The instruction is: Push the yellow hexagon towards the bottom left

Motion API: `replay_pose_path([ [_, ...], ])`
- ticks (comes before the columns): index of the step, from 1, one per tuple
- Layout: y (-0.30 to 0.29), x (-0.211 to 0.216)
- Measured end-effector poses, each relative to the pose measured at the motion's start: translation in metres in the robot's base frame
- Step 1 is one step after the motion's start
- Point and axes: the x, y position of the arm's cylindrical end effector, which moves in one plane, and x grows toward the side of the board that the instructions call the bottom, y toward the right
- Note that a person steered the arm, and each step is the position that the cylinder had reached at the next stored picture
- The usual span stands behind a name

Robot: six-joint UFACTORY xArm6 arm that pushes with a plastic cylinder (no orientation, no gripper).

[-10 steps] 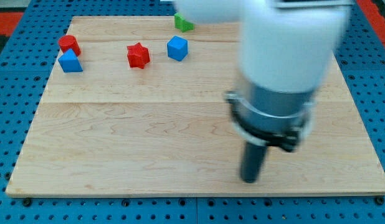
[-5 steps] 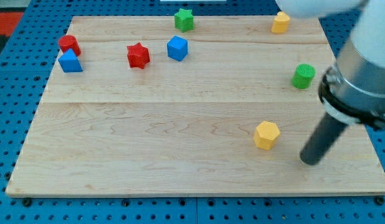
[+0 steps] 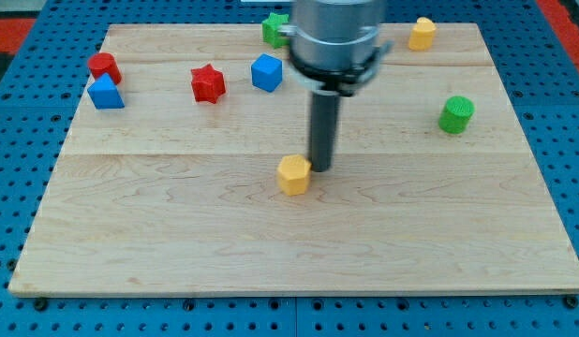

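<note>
Camera view, looking down on a pale wooden board (image 3: 177, 215) set on a blue pegboard (image 3: 571, 122): my tip (image 3: 319, 168) stands against the upper right edge of the yellow hexagon (image 3: 293, 174), which sits near the middle of the board, a little toward the view's bottom. The rod has no jaws to open or close; it holds nothing and only presses at the block's side. At the view's top left, a red block (image 3: 104, 65) of unclear shape sits touching a blue block (image 3: 106, 93) just below it. A red star (image 3: 208, 83) and a blue cube (image 3: 267, 72) lie apart from each other further right. A green block (image 3: 274, 28), partly hidden behind the arm, sits at the top edge. A second yellow block (image 3: 422, 33) rests near the top right corner, and a green cylinder (image 3: 455, 113) stands alone at the view's right, well apart from the hexagon
</note>
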Motion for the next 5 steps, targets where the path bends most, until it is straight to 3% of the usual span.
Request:
replay_pose_path([
  [1,-0.087,0.022],
  [3,-0.033,0.006],
  [4,-0.078,0.062],
  [5,-0.191,0.086],
])
